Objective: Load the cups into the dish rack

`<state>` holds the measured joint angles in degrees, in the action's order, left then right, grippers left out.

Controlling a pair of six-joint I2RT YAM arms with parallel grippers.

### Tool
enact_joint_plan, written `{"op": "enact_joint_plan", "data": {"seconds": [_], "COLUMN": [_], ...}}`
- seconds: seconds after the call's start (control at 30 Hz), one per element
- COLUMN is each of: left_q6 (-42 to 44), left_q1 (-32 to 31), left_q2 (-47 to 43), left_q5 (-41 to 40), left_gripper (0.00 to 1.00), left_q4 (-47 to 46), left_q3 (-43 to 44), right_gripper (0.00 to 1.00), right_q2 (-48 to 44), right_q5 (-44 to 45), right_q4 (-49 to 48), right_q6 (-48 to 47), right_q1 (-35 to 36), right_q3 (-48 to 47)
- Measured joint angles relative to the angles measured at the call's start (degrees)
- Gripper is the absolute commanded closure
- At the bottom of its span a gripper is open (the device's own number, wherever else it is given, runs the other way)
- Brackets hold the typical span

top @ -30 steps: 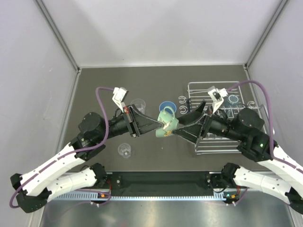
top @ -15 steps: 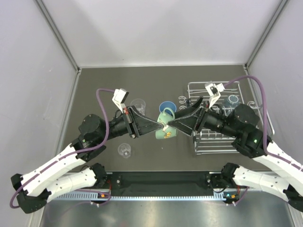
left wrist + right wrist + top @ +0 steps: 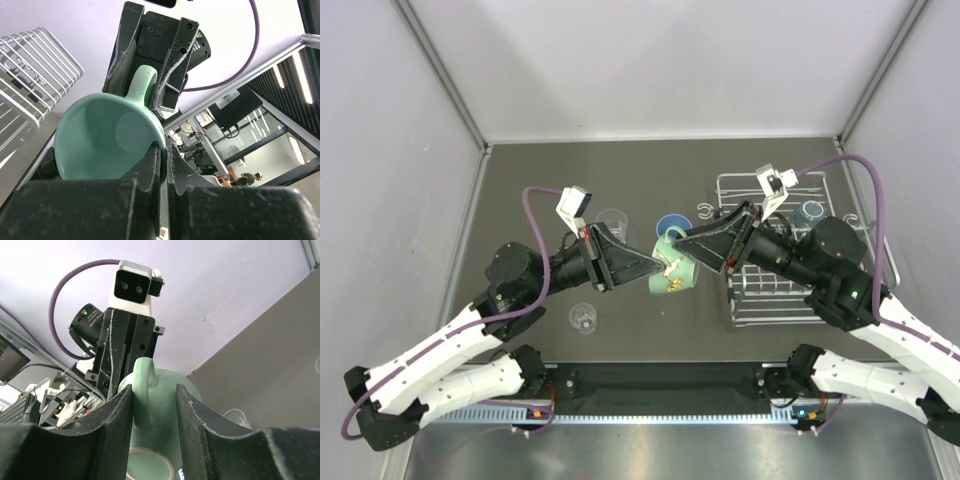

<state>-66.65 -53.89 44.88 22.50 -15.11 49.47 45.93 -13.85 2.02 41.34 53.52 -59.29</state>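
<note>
A teal-green mug [image 3: 673, 274] hangs tilted above the table's middle, and my left gripper [image 3: 660, 265] is shut on its rim [image 3: 161, 131]. My right gripper [image 3: 672, 238] reaches in from the right with its jaws on either side of the mug's handle [image 3: 144, 390]. One finger [image 3: 117, 407] touches the handle, and a gap still shows at the other finger, so this gripper is open. The dish rack [image 3: 751, 185] is a silver wire grid at the right. A blue tumbler [image 3: 669, 224] and two clear tumblers [image 3: 611, 219] [image 3: 583, 318] stand on the table.
A cup with a blue rim [image 3: 810, 211] sits inside the rack, partly behind my right arm. The enclosure walls stand close on the left and right. The dark tabletop [image 3: 540, 180] stretches back to the far wall.
My right gripper has swung up and left from beside the mug to its handle, and its jaws have narrowed a lot. My left gripper and the mug have stayed put.
</note>
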Motion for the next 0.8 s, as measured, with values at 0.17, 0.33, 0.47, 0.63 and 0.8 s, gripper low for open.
{"op": "enact_joint_plan", "data": {"seconds": [0.17, 0.33, 0.47, 0.63, 0.8], "left_q6": [-0.37, -0.63, -0.79, -1.36, -1.62], "left_q1": [0.0, 0.02, 0.02, 0.24, 0.28], "left_q2": [0.5, 1.03, 1.18, 1.27, 1.38], "left_q5": [-0.02, 0.07, -0.09, -0.94, -1.46], "left_gripper": [1.0, 1.0, 1.0, 1.0, 1.0], "left_q4": [-1.4, -1.49, -1.44, -1.09, -1.01], "left_q3": [0.0, 0.0, -0.09, -0.13, -0.37], "right_gripper": [0.59, 0.58, 0.62, 0.98, 1.0], "right_q2": [0.61, 1.9, 2.64, 3.26, 3.45], "right_q5": [0.55, 1.14, 1.75, 2.21, 2.6], "right_q4": [-1.64, -2.54, -2.6, -2.97, -2.69], "right_q6": [0.52, 0.92, 0.92, 0.15, -0.63], "right_q1": [0.0, 0.07, 0.11, 0.39, 0.48], "right_q3": [0.0, -0.02, -0.28, -0.85, -0.87]}}
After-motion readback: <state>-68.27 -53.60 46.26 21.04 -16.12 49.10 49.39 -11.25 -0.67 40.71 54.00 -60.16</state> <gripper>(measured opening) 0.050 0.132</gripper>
